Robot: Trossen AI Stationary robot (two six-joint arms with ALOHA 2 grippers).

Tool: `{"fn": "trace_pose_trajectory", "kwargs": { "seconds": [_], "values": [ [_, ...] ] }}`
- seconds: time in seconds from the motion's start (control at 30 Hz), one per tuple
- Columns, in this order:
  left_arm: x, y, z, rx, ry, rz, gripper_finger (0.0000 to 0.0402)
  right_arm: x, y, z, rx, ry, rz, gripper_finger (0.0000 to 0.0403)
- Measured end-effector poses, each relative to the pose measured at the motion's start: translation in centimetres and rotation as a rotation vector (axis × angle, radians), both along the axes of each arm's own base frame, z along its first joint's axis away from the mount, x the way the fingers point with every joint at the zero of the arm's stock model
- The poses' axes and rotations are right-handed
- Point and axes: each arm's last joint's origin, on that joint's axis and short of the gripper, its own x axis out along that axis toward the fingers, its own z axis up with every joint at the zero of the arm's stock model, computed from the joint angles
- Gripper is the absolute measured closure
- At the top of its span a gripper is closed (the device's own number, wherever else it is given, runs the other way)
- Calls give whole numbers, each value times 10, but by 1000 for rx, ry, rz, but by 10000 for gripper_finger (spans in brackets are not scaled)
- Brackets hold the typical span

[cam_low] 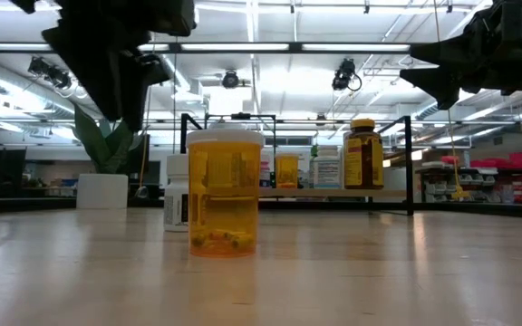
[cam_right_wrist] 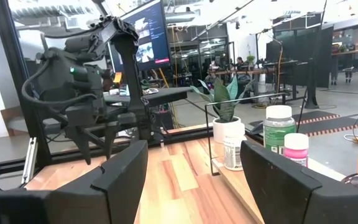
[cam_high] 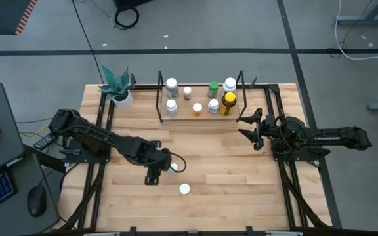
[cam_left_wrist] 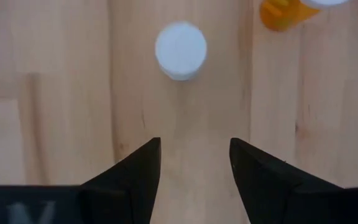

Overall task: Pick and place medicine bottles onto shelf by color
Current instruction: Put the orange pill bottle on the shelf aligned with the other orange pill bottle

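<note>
**Two bottles wait on the open table as the shelf fills**

The left gripper [cam_high: 163,164] hangs over the lower middle of the overhead frame, its fingers [cam_left_wrist: 135,177] parted with bare wood between them and nothing in their grasp. Just right of its tip stands a white-capped bottle [cam_high: 176,166]; in the left wrist view that bottle's cap sits near the top centre, clear of the fingers. A second bottle, orange with a white cap [cam_high: 185,189], stands a little lower in the overhead frame and fills the foreground of the table-level picture.

The right gripper [cam_high: 247,126] hovers at centre right, just beside the shelf's end, jaws moderately apart and empty.

The shelf [cam_high: 182,117], at upper centre, carries the remaining bottles, among them an amber bottle with a yellow cap [cam_high: 228,103] at its right end. A potted plant [cam_high: 118,87] stands to the shelf's left.
</note>
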Motion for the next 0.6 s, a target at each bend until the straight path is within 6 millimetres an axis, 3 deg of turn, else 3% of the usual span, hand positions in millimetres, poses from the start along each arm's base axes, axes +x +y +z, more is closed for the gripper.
{"fn": "trace_pose_trajectory", "kwargs": {
  "seconds": [0.17,0.6],
  "values": [
    [-6,-9,-7,-7,14,0,189,0,0,0,0,-1,0,138],
    [-2,-24,-4,-57,-75,-5,94,0,0,0,0,0,0,138]
  ]
}}
